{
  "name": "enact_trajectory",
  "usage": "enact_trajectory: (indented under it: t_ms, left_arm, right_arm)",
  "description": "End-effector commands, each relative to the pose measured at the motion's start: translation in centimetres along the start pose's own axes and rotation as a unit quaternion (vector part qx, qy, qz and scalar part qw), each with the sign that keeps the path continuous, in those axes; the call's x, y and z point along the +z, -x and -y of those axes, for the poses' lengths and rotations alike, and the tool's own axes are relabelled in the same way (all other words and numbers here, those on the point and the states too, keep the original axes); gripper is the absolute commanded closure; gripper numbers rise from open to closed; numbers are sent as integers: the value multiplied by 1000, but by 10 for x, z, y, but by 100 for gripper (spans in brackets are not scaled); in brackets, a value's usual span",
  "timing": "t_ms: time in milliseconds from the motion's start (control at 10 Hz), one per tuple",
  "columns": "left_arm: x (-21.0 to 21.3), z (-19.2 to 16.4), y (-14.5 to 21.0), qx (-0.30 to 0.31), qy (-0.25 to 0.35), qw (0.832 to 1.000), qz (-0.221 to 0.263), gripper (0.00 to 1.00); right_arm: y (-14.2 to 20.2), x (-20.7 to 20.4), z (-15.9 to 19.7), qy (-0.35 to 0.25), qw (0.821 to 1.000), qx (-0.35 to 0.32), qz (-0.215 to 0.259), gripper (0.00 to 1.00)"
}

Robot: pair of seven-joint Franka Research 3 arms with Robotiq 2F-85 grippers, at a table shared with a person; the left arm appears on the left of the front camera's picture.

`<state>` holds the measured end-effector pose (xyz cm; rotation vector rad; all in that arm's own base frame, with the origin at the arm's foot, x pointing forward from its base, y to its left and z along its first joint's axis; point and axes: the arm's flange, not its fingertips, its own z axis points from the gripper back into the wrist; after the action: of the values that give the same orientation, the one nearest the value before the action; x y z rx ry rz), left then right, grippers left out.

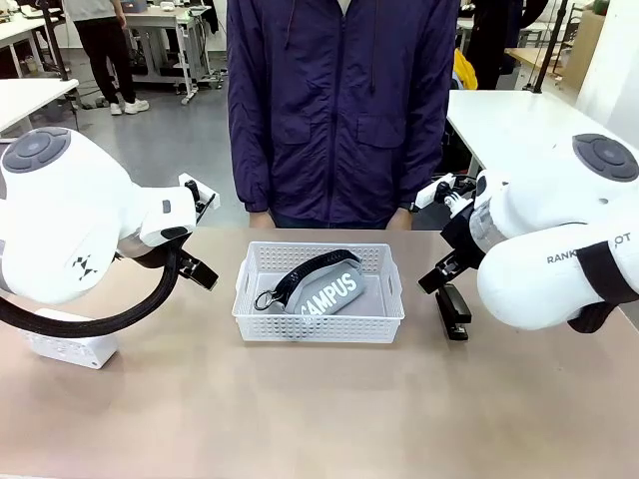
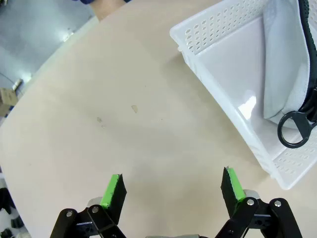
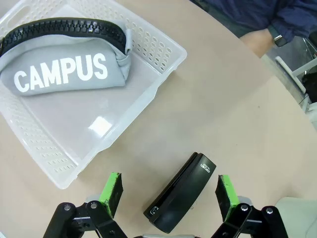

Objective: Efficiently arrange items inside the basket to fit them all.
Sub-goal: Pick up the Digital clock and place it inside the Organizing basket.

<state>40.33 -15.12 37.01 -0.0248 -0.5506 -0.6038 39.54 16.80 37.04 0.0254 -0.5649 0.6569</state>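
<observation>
The white lattice basket stands mid-table with the grey "CAMPUS" pouch lying in it, black strap and ring at one end. A black stapler lies on the table right of the basket. In the right wrist view my right gripper hangs open just above the stapler, one green pad on each side. My left gripper is open over bare table, beside the basket's corner. A white box rests at the left, partly hidden by my left arm.
A person in a dark blue jacket stands at the far edge, with both hands near the table rim. Bare tabletop stretches in front of the basket and between it and both arms.
</observation>
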Motion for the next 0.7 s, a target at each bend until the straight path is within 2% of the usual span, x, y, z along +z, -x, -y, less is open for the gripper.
enact_trajectory:
  t_ms: [0, 600]
  left_arm:
    - [0, 0, 0, 0, 0, 1000, 0, 0]
    - [0, 0, 0, 0, 0, 1000, 0, 0]
  right_arm:
    - [0, 0, 0, 0, 1000, -1, 0, 0]
    - [0, 0, 0, 0, 1000, -1, 0, 0]
